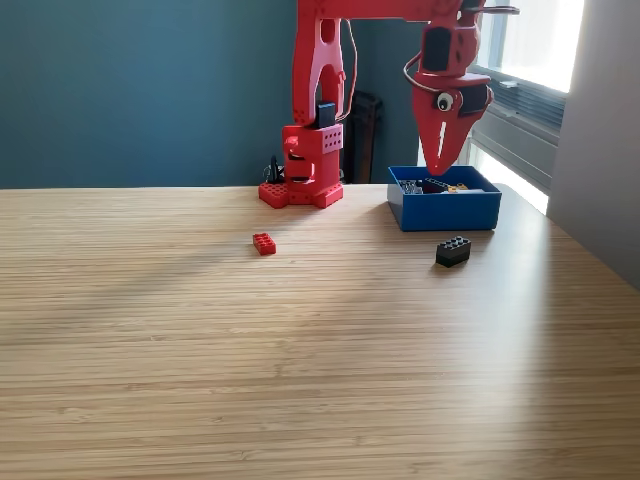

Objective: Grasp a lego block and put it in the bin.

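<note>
My red gripper [437,168] hangs point-down above the left part of the bright-blue bin [445,211], its jaws drawn together into a single tip with nothing showing between them. Several small bricks [432,186] lie inside the bin. A black lego block [453,250] sits on the table just in front of the bin. A small red lego block [264,243] lies further to the exterior view's left, in front of the arm's base [302,170].
The wooden table [300,350] stretches wide toward the camera. A grey wall panel [600,140] stands at the exterior view's right edge, beside the bin. A dark chair-like object [362,130] stands behind the base.
</note>
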`<state>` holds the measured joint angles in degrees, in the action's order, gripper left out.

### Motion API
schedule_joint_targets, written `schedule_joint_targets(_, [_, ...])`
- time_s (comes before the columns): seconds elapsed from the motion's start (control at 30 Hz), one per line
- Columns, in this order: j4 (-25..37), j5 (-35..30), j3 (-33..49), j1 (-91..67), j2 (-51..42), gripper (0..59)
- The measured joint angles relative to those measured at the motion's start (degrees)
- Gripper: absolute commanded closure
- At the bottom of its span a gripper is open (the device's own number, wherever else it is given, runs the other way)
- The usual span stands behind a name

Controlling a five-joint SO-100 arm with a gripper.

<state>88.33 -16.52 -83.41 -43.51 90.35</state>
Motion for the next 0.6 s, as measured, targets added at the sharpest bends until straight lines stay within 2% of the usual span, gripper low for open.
schedule_joint_targets(0.47, [-0.1, 4.4, 0.0, 4.7, 0.0, 58.5])
schedule_joint_targets(0.6, [-4.7, 6.4, -1.9, 6.0, 0.0, 58.4])
